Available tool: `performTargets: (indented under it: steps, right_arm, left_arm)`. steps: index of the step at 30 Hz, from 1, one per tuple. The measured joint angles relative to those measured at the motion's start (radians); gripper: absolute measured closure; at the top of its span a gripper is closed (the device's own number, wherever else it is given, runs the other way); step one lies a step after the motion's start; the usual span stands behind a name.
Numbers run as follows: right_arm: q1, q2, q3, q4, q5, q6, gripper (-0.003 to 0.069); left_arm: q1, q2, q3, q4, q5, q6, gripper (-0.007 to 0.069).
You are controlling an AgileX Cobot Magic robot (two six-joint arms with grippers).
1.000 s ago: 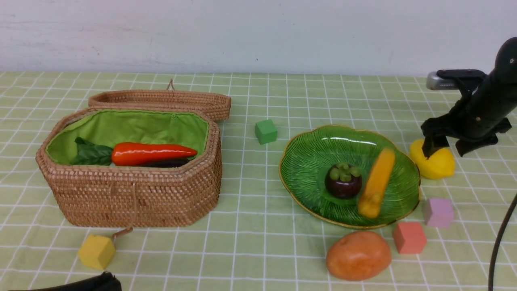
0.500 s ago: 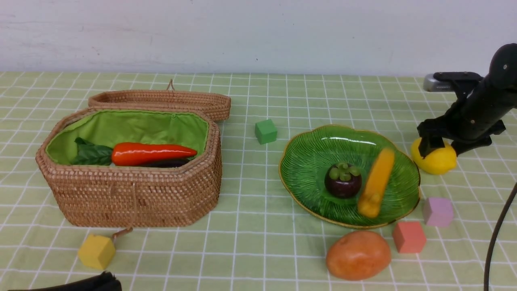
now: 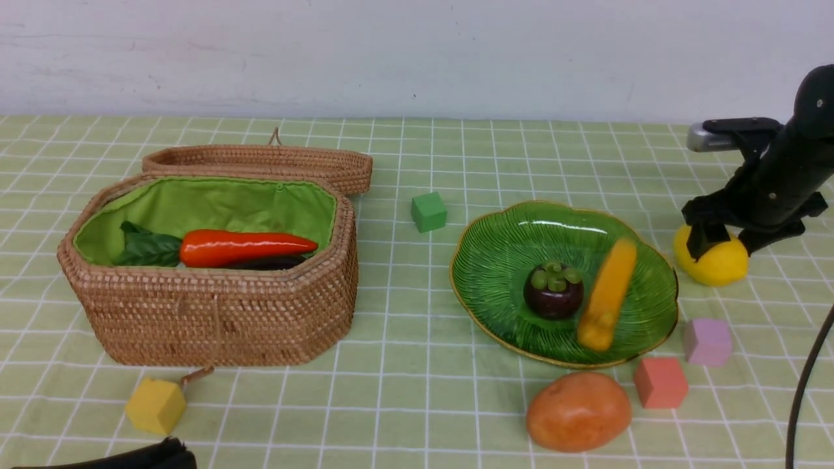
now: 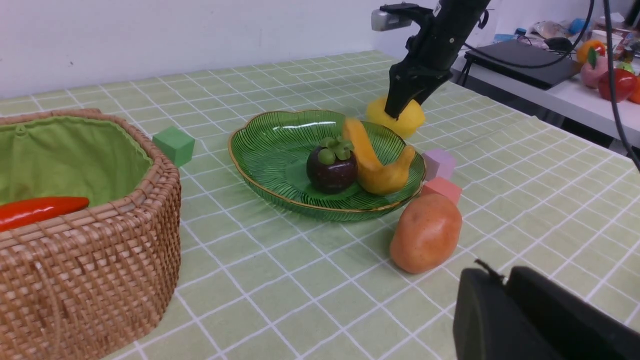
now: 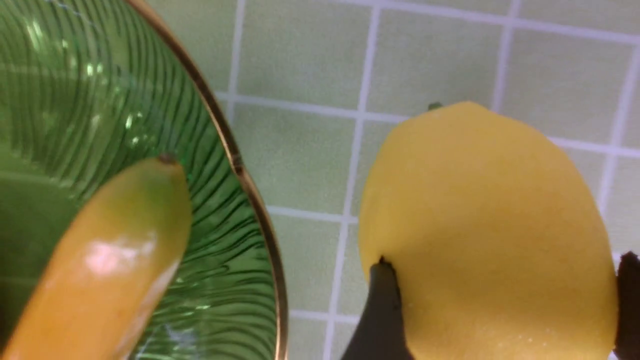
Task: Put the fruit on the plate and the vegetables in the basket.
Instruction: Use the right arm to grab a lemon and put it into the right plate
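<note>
Right gripper (image 3: 722, 251) stood wide astride the lemon (image 3: 717, 268), fingers (image 5: 381, 310) against both its flanks. The lemon sat on the surface just beside the plate (image 3: 495, 260). Left gripper (image 4: 506, 300) was nearly shut and empty. Best to grip across the lemon's middle and lift clear of the gold rim before crossing. The right wrist view showed finger contact; the front and left wrist views showed free room left of the mangosteen (image 3: 554, 290).

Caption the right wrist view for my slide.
Right gripper clasps the lemon on the cloth, beside the green plate holding a banana.
</note>
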Motion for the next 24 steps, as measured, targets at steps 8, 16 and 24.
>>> performTargets:
  steps: [8,16,24]
  right_arm:
    - [0.0,-0.07,-0.005,0.005,0.024,0.0,0.0202]
    - [0.072,-0.164,-0.006,0.193,0.087,-0.113,0.0661]
    - [0.089,-0.148,-0.007,0.051,0.009,0.127,0.0615]
  left_arm:
    - [0.0,0.0,0.0,0.0,-0.005,0.0,0.0567]
    - [0.0,0.0,0.0,0.0,-0.009,0.0,0.0566]
    - [0.0,0.0,0.0,0.0,-0.013,0.001,0.0558]
